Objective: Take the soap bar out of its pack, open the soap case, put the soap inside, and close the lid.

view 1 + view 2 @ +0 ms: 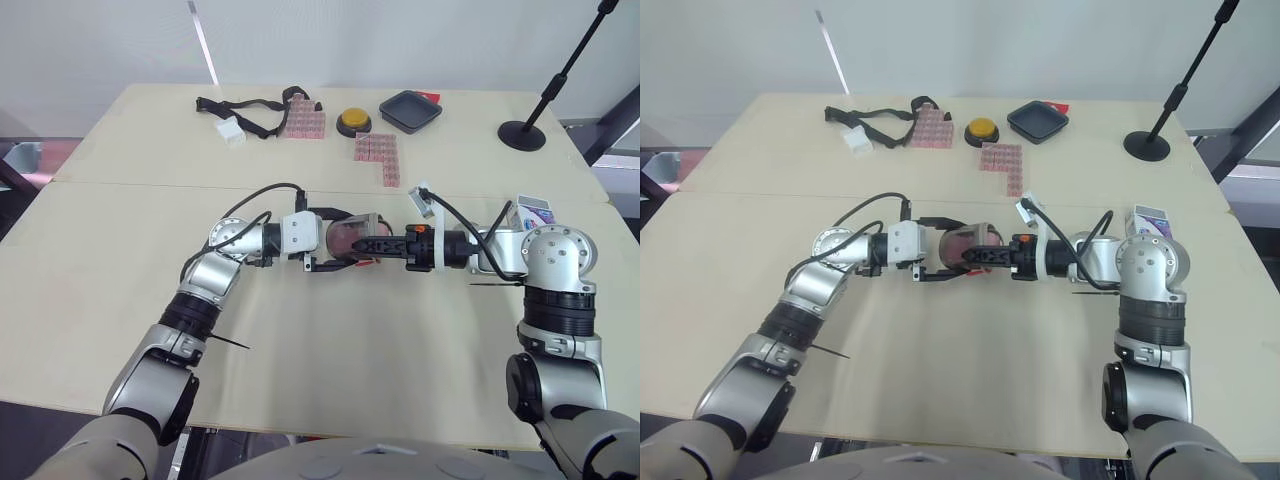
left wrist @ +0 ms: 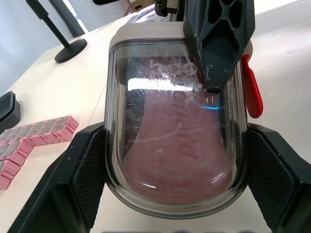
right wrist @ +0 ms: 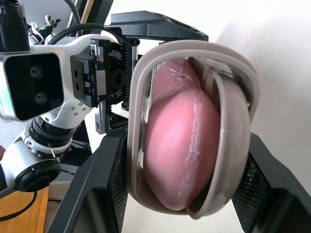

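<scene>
It looked like a robotics lab or test room: a plain pale worktable (image 1: 120,260) stood before a bare white wall (image 1: 400,40), with a black stand (image 1: 523,133), a yellow push button (image 1: 352,122), pink block strips (image 1: 378,158) and a black tray (image 1: 410,110) along its far edge.

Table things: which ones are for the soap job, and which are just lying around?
For the job: soap case, pink soap inside it, soap pack.
Just lying about: pink blocks, yellow button, black tray, black strap, stand base.
</scene>
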{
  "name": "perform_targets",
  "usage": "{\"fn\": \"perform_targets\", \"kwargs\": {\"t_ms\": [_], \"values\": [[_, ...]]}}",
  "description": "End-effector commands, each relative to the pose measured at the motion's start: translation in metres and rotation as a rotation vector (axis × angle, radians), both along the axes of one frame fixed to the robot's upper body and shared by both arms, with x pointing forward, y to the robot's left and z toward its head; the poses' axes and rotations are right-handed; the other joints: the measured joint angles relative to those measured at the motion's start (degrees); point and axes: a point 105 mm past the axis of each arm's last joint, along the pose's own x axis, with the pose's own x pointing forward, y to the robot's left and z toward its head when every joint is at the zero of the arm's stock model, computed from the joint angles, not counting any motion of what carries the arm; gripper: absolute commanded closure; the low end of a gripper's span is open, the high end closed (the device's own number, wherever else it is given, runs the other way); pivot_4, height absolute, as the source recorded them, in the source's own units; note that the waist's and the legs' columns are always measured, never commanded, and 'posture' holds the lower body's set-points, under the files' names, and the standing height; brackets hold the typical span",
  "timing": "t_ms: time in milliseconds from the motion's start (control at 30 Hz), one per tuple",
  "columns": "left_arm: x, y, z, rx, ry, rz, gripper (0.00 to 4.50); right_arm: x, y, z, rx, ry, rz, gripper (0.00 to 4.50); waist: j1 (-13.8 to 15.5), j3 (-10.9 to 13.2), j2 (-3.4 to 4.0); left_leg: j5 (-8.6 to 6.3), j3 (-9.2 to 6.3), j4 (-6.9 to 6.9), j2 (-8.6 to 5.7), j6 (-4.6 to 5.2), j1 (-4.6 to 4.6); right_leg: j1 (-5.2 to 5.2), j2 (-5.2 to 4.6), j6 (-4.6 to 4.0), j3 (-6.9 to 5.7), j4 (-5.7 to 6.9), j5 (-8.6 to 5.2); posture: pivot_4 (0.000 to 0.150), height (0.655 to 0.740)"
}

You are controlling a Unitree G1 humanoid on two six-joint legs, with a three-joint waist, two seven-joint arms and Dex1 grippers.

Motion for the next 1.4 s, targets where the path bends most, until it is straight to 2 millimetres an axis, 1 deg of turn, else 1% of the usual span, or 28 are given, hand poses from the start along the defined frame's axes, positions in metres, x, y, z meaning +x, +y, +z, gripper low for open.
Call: {"fn": "perform_targets", "kwargs": {"t_ms": [33, 133, 200, 300, 433, 567, 667, 767, 900, 1000, 1067, 1133, 1267, 1400], "values": [[0.002, -0.001, 0.02, -0.049, -0.025, -0.008, 1.02, -0.004, 0.0, 0.004, -0.012, -0.026, 0.027, 2.28, 0.0, 0.0, 0.0, 0.0, 0.0, 0.0, 0.0, 0.0, 0.0, 0.0, 0.0, 0.0, 0.0, 0.0, 0.0, 0.15, 0.74], [0.004, 0.001, 0.022, -0.05, -0.001, -0.007, 1.02, -0.005, 0.0, 0.004, -0.017, -0.027, 0.031, 2.28, 0.0, 0.0, 0.0, 0.0, 0.0, 0.0, 0.01, 0.0, 0.0, 0.0, 0.0, 0.0, 0.0, 0.0, 0.0, 0.15, 0.74], [0.007, 0.003, 0.025, -0.06, 0.015, -0.003, 0.01, -0.006, -0.001, 0.004, -0.02, -0.028, 0.031, 2.28, 0.0, 0.0, 0.0, 0.0, 0.0, 0.0, 0.01, 0.0, 0.0, 0.0, 0.0, 0.0, 0.0, 0.0, 0.0, 0.15, 0.74], [0.009, 0.004, 0.028, -0.057, 0.027, -0.011, 0.0, -0.006, -0.001, 0.003, -0.023, -0.029, 0.032, 2.37, 0.0, 0.0, 0.01, 0.0, 0.0, -0.01, 0.0, 0.0, 0.02, 0.0, 0.0, 0.0, 0.01, 0.0, 0.0, 0.15, 0.74], [0.01, 0.007, 0.029, -0.05, 0.086, -0.032, 0.0, -0.007, -0.001, 0.002, -0.031, -0.031, 0.036, 2.37, 0.0, 0.0, 0.01, 0.01, 0.0, -0.02, -0.02, -0.01, 0.01, 0.0, 0.02, 0.0, 0.01, 0.0, 0.0, 0.15, 0.74], [0.011, 0.018, 0.029, -0.019, 0.18, -0.047, 0.0, -0.007, -0.005, 0.0, -0.058, -0.037, 0.029, 2.37, 0.0, 0.0, 0.01, 0.01, 0.0, -0.02, -0.02, -0.01, 0.02, 0.0, 0.02, 0.0, 0.01, 0.0, 0.0, 0.15, 0.74], [0.018, 0.027, 0.035, -0.019, 0.272, -0.026, 0.0, -0.007, -0.009, -0.001, -0.088, -0.05, 0.028, 2.37, 0.1, 0.0, 0.01, 0.01, 0.0, -0.02, -0.02, -0.01, 0.01, -0.01, 0.01, 0.0, 0.0, 0.0, 0.0, 0.15, 0.74], [0.02, 0.033, 0.041, -0.018, 0.368, -0.025, 0.0, -0.007, -0.015, -0.001, -0.135, -0.085, 0.032, 2.37, 0.1, 0.0, 0.02, 0.01, 0.0, -0.02, -0.05, -0.01, 0.02, 0.0, 0.02, 0.0, 0.02, -0.02, 0.0, 0.15, 0.74], [0.016, 0.033, 0.049, -0.024, 0.538, -0.042, 0.0, -0.003, -0.021, 0.011, -0.208, -0.181, 0.058, 2.37, 0.1, 0.0, 0.03, 0.01, 0.0, -0.05, -0.04, -0.02, 0.0, 0.0, 0.01, 0.0, 0.01, -0.07, 0.0, 0.15, 0.74], [0.007, 0.028, 0.051, -0.005, 0.613, -0.068, 0.0, -0.003, -0.021, 0.027, -0.294, -0.304, 0.127, 2.37, 0.1, 0.1, 0.08, 0.01, 0.0, -0.07, -0.06, -0.02, -0.03, -0.01, 0.04, 0.0, 0.02, -0.09, 0.0, 0.15, 0.74], [0.002, 0.024, 0.052, 0.011, 0.596, -0.077, 0.0, -0.005, -0.022, 0.032, -0.429, -0.438, 0.219, 2.37, 0.1, 0.1, 0.08, -0.01, -0.01, -0.07, -0.07, -0.04, -0.04, 0.03, 0.1, 0.0, 0.02, -0.14, 0.0, 0.15, 0.74], [-0.002, 0.018, 0.05, 0.025, 0.563, -0.084, 0.0, -0.007, -0.023, 0.033, -0.577, -0.573, 0.334, 2.37, 0.3, 0.1, 0.09, -0.03, -0.05, -0.09, -0.07, -0.07, -0.03, 0.13, 0.15, 0.01, -0.02, -0.25, 0.01, 0.15, 0.74], [-0.008, 0.008, 0.047, 0.032, 0.519, -0.111, 0.0, -0.007, -0.024, 0.033, -0.795, -0.758, 0.537, 2.37, 0.2, 0.1, 0.08, -0.05, -0.08, -0.09, -0.03, -0.08, -0.03, 0.17, 0.17, 0.02, -0.08, -0.32, 0.01, 0.15, 0.74], [-0.011, -0.008, 0.042, 0.03, 0.458, -0.114, 0.0, -0.012, -0.018, 0.029, -0.889, -0.824, 0.711, 2.37, -0.1, 0.1, 0.07, -0.05, -0.08, -0.06, -0.02, -0.08, -0.05, 0.14, 0.16, 0.01, -0.06, -0.25, 0.01, 0.15, 0.74]]}}
